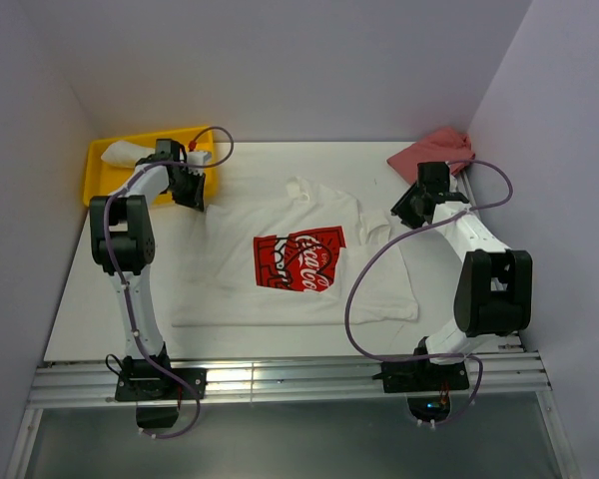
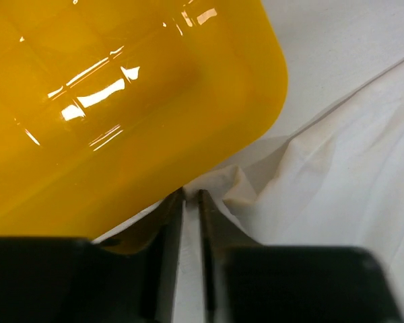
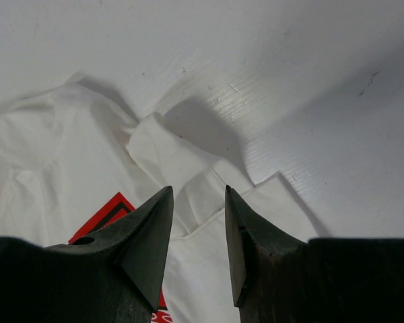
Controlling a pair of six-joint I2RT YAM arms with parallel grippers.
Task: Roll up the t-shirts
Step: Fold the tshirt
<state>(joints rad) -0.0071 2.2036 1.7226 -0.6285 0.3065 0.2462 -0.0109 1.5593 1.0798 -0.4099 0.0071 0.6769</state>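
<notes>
A white t-shirt (image 1: 299, 294) with a red print (image 1: 301, 259) lies spread flat mid-table, collar toward the far wall. My left gripper (image 1: 195, 200) is at its left sleeve beside the yellow bin. In the left wrist view its jaws (image 2: 192, 194) are nearly together, with puckered white cloth (image 2: 337, 168) pinched at the tips. My right gripper (image 1: 404, 212) hovers over the right sleeve. In the right wrist view it (image 3: 198, 192) stands open astride a fold of the sleeve (image 3: 182, 161), with the print's corner (image 3: 104, 215) to its left. A second white garment (image 1: 125, 152) lies bunched in the bin.
The yellow bin (image 1: 105, 185) stands at the far left corner, its rounded corner (image 2: 121, 101) right next to my left fingers. A crumpled pink-red cloth (image 1: 434, 150) lies at the far right corner by the wall. Purple cables loop off both arms.
</notes>
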